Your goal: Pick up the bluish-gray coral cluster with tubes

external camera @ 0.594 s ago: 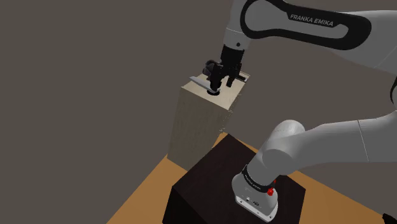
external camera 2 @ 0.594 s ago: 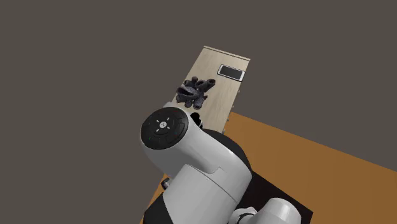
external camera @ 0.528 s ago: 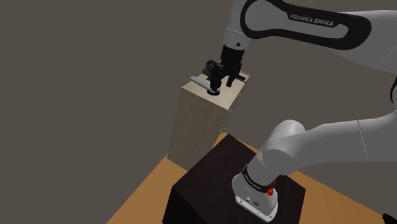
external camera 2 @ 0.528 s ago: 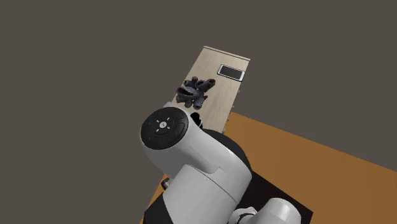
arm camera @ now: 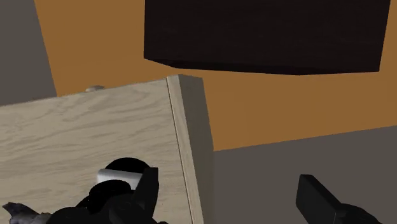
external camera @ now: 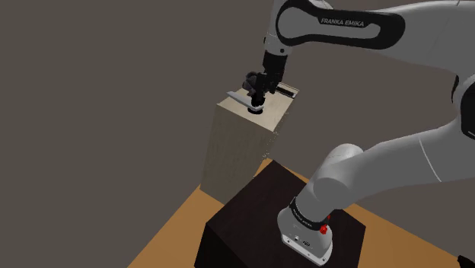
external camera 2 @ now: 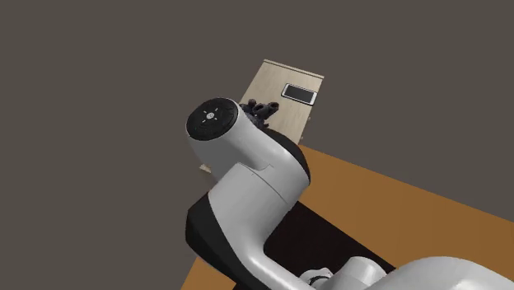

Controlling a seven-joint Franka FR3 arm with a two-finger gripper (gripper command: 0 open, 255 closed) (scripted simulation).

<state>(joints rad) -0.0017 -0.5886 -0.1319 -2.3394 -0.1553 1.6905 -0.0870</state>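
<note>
The coral cluster (external camera: 250,79) is a dark bluish-grey clump of short tubes on top of a tall light-wood cabinet (external camera: 243,145). My gripper (external camera: 257,97) hangs over the cabinet top right beside it. In the wrist view the gripper (arm camera: 229,179) is open. Its left finger (arm camera: 146,188) is over the wood next to the coral (arm camera: 25,215), and its right finger (arm camera: 324,200) is past the cabinet's edge. Nothing lies between them. In the second exterior view the arm's joint hides most of the coral (external camera 2: 264,109).
A phone (external camera 2: 300,93) lies at the far end of the cabinet top (external camera 2: 272,78). A small white object (arm camera: 121,173) sits by the left finger. The dark stand (external camera: 251,221) is close to the cabinet, on an orange-brown floor (external camera: 171,236).
The arm's upper links have swung; in the second exterior view the round joint has risen and now covers most of the coral. The gripper has stayed over the cabinet top.
</note>
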